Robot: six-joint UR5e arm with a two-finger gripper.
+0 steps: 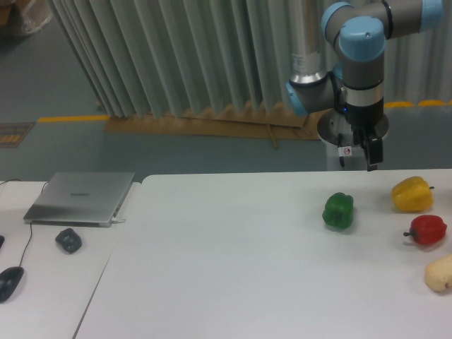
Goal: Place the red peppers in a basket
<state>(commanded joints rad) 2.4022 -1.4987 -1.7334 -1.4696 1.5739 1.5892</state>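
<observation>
The red pepper (427, 229) is small and glossy, with a dark stem pointing left. It lies on the white table (233, 268) near the right edge. My gripper (359, 151) hangs over the table's far edge, well above and to the left of the red pepper. Its fingers stand apart with nothing between them. No basket is in view.
A yellow pepper (412, 194) lies just behind the red one. A green pepper (338, 210) lies to their left. A beige lump (439, 274) sits at the right edge. A closed laptop (80, 198), a dark puck (68, 241) and a mouse (10, 282) lie on the left table.
</observation>
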